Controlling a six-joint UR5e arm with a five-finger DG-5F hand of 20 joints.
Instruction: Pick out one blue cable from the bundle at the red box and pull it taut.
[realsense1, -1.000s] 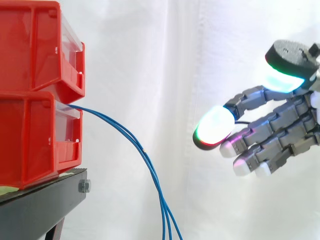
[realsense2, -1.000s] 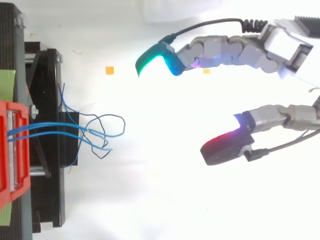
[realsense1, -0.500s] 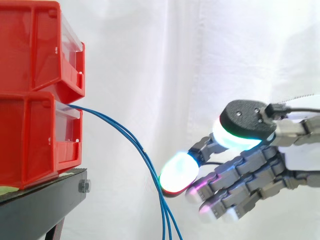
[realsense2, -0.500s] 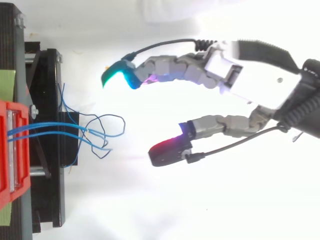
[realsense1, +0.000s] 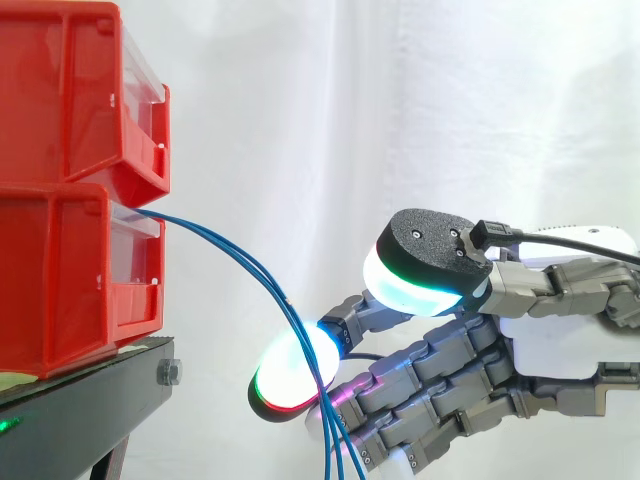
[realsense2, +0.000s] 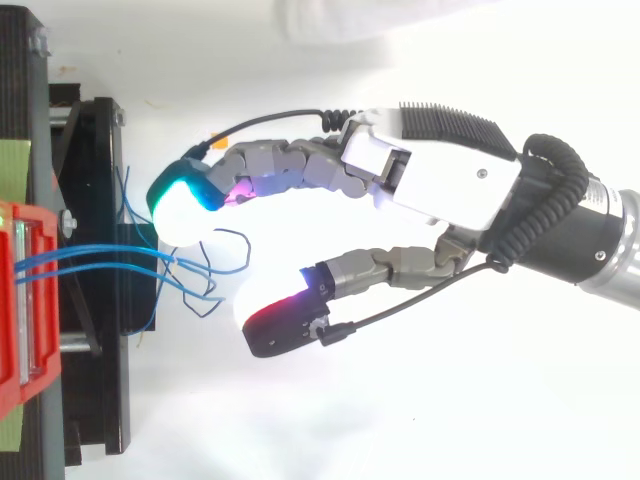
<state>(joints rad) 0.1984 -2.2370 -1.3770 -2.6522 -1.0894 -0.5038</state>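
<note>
Hand spread wide, reaching in from the right of the side view with nothing in its grasp. From my station I see two red bins stacked on a black stand at the left, before a white curtain. A few thin blue cables come out of the front of the lower red bin, just under the upper red bin. They arc outward and droop down past the stand's edge.

In the side view the cables cross in front of a red-rimmed pad, while a cyan-edged pad sits higher and to the right. I cannot tell from here whether any pad actually touches the cables.

From above, the hand lies open like a wide fork. Its cyan pad is on one side of the loose cable ends and its red pad on the other. The cables hang slack, their curled ends lying between the two pads near the stand.
</note>
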